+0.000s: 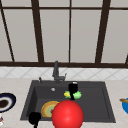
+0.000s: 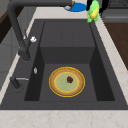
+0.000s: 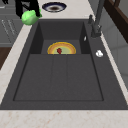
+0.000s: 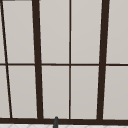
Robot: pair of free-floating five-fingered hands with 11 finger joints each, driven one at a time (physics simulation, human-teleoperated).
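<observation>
Front view: a red ball (image 1: 67,114) is looming nearest the camera, the left hand (image 1: 34,118) hanging beside it, fingers unreadable. Behind, the right hand (image 1: 72,90) is pinching a green-yellow ear of corn above the sink (image 1: 105,100).

Left side view: below the hand, a plate (image 2: 66,81) is lying in the basin. The corn is looking firm and solid, best squeezed mid-body.

Right hand (image 1: 72,89) raised, fingers seemingly clasped, left hand (image 1: 34,118) low
</observation>
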